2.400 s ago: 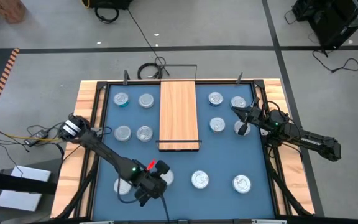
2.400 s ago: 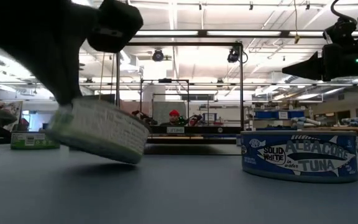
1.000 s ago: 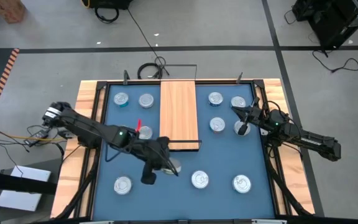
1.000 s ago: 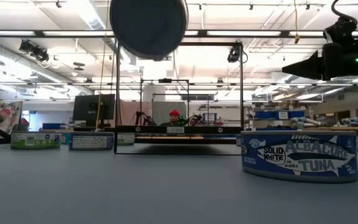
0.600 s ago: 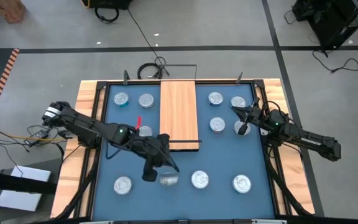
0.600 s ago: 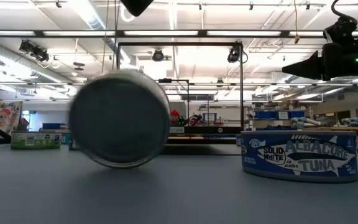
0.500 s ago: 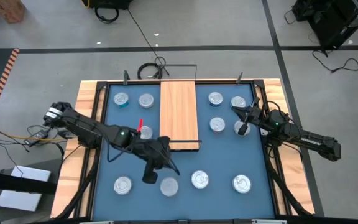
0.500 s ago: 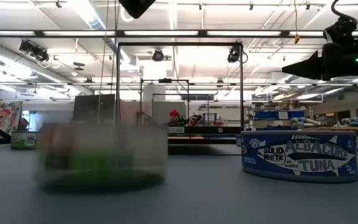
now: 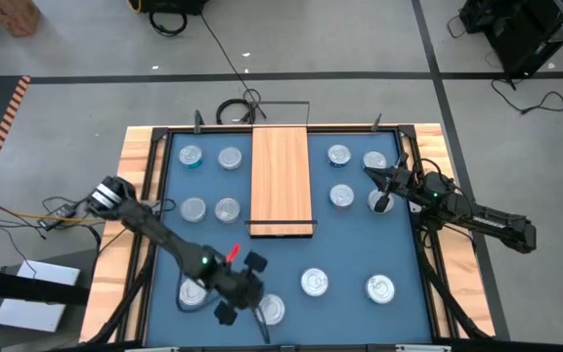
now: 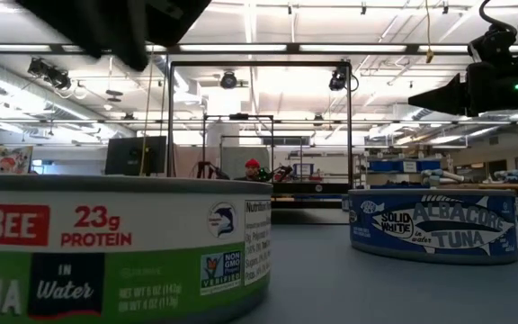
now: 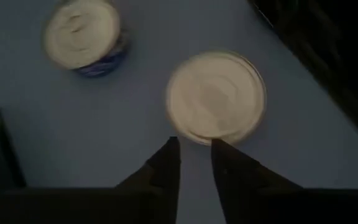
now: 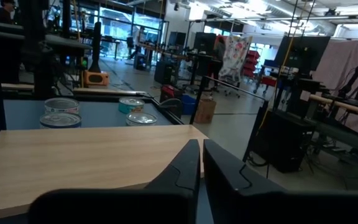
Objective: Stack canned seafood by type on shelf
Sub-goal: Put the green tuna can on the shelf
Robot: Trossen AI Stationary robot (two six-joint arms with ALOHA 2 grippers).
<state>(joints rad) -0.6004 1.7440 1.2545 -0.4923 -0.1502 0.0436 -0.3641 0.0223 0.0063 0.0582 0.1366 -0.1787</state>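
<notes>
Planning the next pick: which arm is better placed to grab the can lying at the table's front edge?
Probably the left. Its gripper hangs right beside that can, jaws empty; the right gripper waits far off beside the shelf.

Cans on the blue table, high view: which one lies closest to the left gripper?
The can at the table's near edge, just right of the left gripper. The other cans on the table lie farther from it.

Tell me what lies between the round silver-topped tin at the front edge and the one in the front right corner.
High view: one more silver-topped tin, between the front-edge tin and the corner tin.
</notes>
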